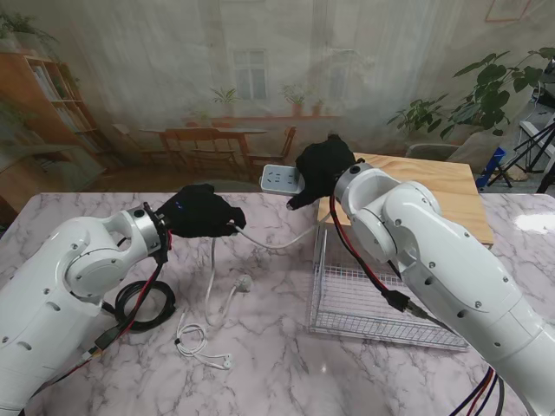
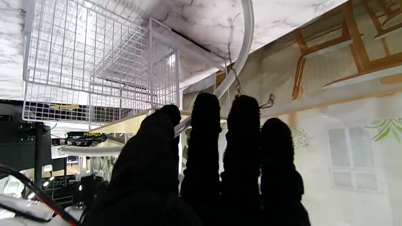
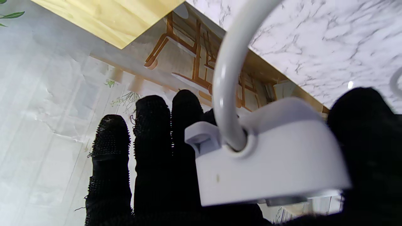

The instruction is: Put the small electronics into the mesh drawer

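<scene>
My right hand (image 1: 323,169) in its black glove is shut on a white power strip (image 1: 280,178), held in the air past the far left corner of the mesh drawer (image 1: 381,299). The right wrist view shows the strip's end (image 3: 267,157) between thumb and fingers (image 3: 150,141), with its thick white cable (image 3: 226,72) arching out. My left hand (image 1: 201,211) is shut on that cable (image 1: 269,243) farther along; thumb and fingers (image 2: 204,125) pinch the cable (image 2: 243,53). The cable's plug (image 1: 244,282) lies on the marble. The white wire drawer (image 2: 94,62) stands pulled out, with nothing visible in it.
A wooden top (image 1: 442,195) covers the drawer's frame at the right. A coiled black cable (image 1: 143,303) lies by my left arm, and white earphones (image 1: 204,342) lie nearer to me on the marble table (image 1: 277,364).
</scene>
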Tool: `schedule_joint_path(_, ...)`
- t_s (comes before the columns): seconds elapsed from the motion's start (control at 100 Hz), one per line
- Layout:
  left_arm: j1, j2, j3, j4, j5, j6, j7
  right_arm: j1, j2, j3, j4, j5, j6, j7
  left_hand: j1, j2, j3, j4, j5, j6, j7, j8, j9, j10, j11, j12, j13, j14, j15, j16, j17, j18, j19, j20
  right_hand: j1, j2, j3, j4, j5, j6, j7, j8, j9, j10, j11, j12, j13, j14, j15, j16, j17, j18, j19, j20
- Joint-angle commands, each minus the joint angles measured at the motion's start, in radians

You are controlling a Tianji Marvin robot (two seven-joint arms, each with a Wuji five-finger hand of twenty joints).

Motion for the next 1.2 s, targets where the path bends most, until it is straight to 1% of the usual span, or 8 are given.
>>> schedule_joint_path(0.0,-0.005,-0.002,-0.005,-0.014,-0.015,0.008,-0.011,0.002,0.003,-0.014,0.014,0.012,-0.002,0.016,0.035,-0.003,0.048,0.019,0.025,0.021,0.038,0.021,0.024,-0.022,-0.006,0.019,0.017,-0.001,0.026,0.013,0.0,-0.006,0.025,0.015,0.21,0.253,0.3,0.026,0.179,-0.134,0.109,0.01,0.025,-0.114,0.068,0.008,-0.014,-0.008,0.071,0.025,-0.001,-0.001,0.007,-0.005)
schedule_joint_path(0.24,-0.039,-0.008,-0.028,-0.032,0.008,0.013,0.022,0.027,0.013,-0.074,0.025,0.017,-0.059,0.087,0.035,0.001,0.048,0.018,0.02,0.021,0.04,0.02,0.019,-0.024,-0.004,0.02,0.014,-0.004,0.026,0.013,-0.002,-0.008,0.019,0.011,0.208,0.254,0.298,0.027,0.181,-0.134,0.109,0.011,0.024,-0.118,0.069,0.009,-0.015,-0.014,0.07,0.025,-0.002,-0.003,0.006,-0.005)
schedule_joint_path(0.47,-0.129,-0.011,0.02,-0.01,0.018,0.059,0.008,0.004,0.022,-0.092,-0.016,0.033,-0.129,0.116,0.036,0.005,0.046,0.017,0.016,0.022,0.04,0.017,0.014,-0.024,-0.002,0.021,0.01,-0.006,0.025,0.014,-0.004,-0.012,0.011,0.006,0.207,0.255,0.293,0.028,0.179,-0.142,0.109,0.012,0.027,-0.124,0.067,0.009,-0.015,-0.02,0.071,0.025,0.001,-0.009,0.005,-0.006)
schedule_joint_path(0.6,-0.18,-0.012,0.056,0.01,0.026,0.076,-0.001,-0.003,0.024,-0.105,-0.033,0.087,-0.14,0.128,0.035,0.008,0.043,0.016,0.014,0.019,0.04,0.016,0.012,-0.026,-0.003,0.02,0.008,-0.01,0.022,0.013,-0.005,-0.013,0.008,0.005,0.208,0.256,0.291,0.028,0.177,-0.145,0.109,0.013,0.027,-0.124,0.065,0.009,-0.016,-0.021,0.071,0.025,0.003,-0.012,0.005,-0.007)
schedule_joint_path(0.81,-0.251,-0.017,0.115,0.044,-0.01,0.121,-0.023,-0.003,0.023,-0.128,-0.047,0.173,-0.145,0.125,0.034,0.01,0.038,0.015,0.014,0.013,0.04,0.014,0.012,-0.028,-0.002,0.02,0.007,-0.012,0.021,0.012,-0.005,-0.016,0.003,0.002,0.207,0.258,0.29,0.028,0.177,-0.146,0.108,0.014,0.026,-0.125,0.065,0.011,-0.016,-0.021,0.071,0.025,0.005,-0.012,0.005,-0.007)
schedule_joint_path(0.96,-0.295,-0.019,0.159,0.066,-0.02,0.134,-0.038,-0.013,0.018,-0.127,-0.057,0.233,-0.134,0.103,0.034,0.012,0.036,0.014,0.014,0.009,0.041,0.012,0.012,-0.032,-0.002,0.019,0.008,-0.015,0.02,0.012,-0.005,-0.018,0.001,0.0,0.206,0.258,0.292,0.028,0.177,-0.145,0.109,0.015,0.027,-0.124,0.067,0.013,-0.015,-0.023,0.075,0.026,0.007,-0.011,0.006,-0.007)
schedule_joint_path(1.02,-0.313,-0.021,0.174,0.077,-0.012,0.141,-0.034,-0.017,0.019,-0.122,-0.07,0.281,-0.123,0.113,0.033,0.012,0.034,0.014,0.013,0.006,0.041,0.011,0.012,-0.034,-0.003,0.019,0.008,-0.017,0.02,0.012,-0.005,-0.019,0.0,0.0,0.208,0.26,0.293,0.028,0.175,-0.144,0.109,0.014,0.023,-0.122,0.066,0.013,-0.019,-0.02,0.075,0.027,0.003,-0.01,0.004,-0.008)
schedule_joint_path(1.19,-0.359,-0.03,0.223,0.109,-0.066,0.208,-0.048,-0.042,0.016,-0.103,-0.099,0.322,-0.134,0.096,0.035,0.014,0.032,0.014,0.014,0.006,0.042,0.009,0.011,-0.032,-0.003,0.019,0.007,-0.017,0.019,0.012,-0.005,-0.02,-0.002,-0.001,0.206,0.262,0.291,0.026,0.174,-0.148,0.109,0.014,0.026,-0.125,0.066,0.014,-0.018,-0.025,0.078,0.028,0.006,-0.007,0.006,-0.007)
